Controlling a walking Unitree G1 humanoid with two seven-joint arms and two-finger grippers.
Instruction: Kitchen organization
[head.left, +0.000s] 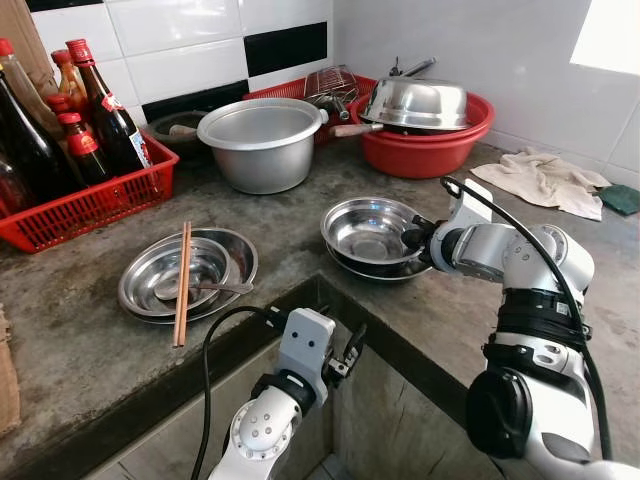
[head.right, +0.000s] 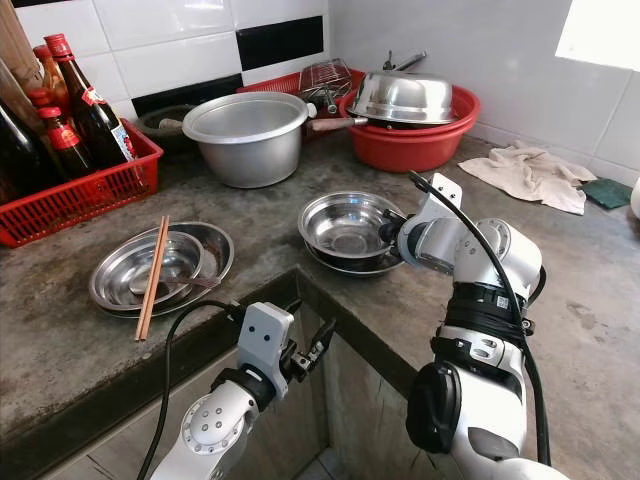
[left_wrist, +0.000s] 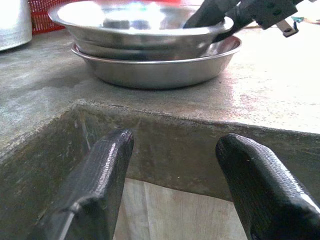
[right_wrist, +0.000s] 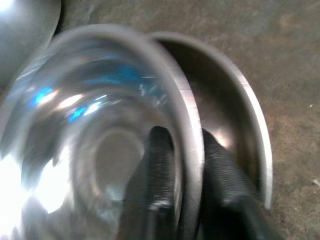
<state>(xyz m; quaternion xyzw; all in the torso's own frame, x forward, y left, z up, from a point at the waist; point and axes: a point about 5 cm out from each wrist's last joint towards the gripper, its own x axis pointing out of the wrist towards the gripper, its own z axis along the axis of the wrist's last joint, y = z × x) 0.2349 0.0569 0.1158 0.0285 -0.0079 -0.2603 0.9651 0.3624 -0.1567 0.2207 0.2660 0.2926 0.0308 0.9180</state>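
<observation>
Lower centre, the left end effector (head.left: 345, 357) hangs spread apart below the bench (head.left: 90, 310) edge; right end effector (head.left: 412, 238) clamps the upper steel bowl's (head.left: 368, 232) rim mid-frame.

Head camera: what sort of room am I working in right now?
Most likely a home kitchen. A rough concrete counter backs onto a tiled wall, with stacked steel bowls the right claw is pinching, a big aluminium pot, and sauce bottles in a red basket.

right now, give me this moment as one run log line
right gripper: shut on top bowl rim | bowl: stacked in second bowl, on counter | left gripper: open, below counter edge
</observation>
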